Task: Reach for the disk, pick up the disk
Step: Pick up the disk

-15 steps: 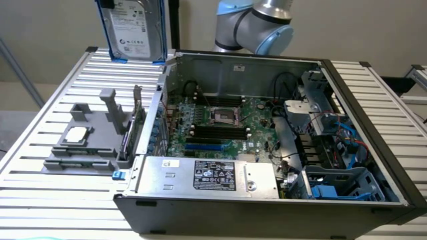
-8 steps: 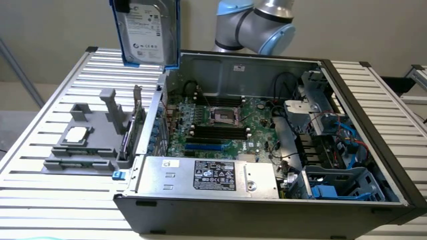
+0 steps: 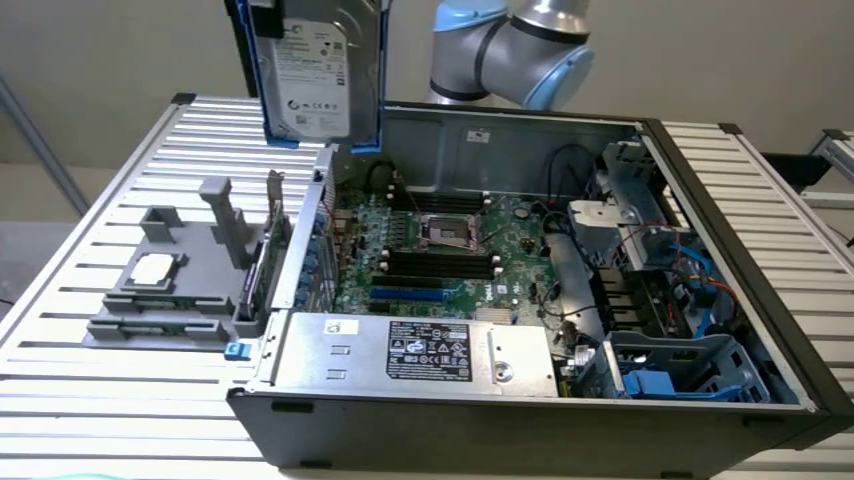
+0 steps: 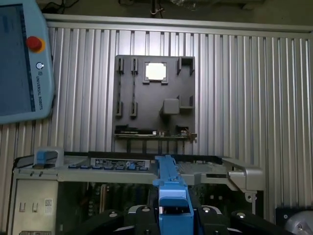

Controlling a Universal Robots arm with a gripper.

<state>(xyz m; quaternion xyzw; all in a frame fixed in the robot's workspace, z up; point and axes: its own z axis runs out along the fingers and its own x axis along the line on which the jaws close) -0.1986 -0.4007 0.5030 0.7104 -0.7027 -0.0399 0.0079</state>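
Hanging upright above the open computer case [image 3: 534, 300], the disk [image 3: 314, 75] was held edge-on, its blue carrier [image 4: 172, 200] clamped between the fingers of the gripper [image 4: 172, 220], evidently lifted clear of the grey fixture [image 3: 167, 285].

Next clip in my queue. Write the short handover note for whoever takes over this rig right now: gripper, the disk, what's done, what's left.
Gripper: shut on the disk, clamping its blue carrier edge.
Disk: held upright in the air, label facing the exterior camera, above the rear corner of the open computer case on the exterior view's left, clear of everything.
Grey fixture plate: on the slatted table beside the case, a small square chip seated in it.
Done: reach and pick-up.
Left: lowering the disk into the case and setting it in place.
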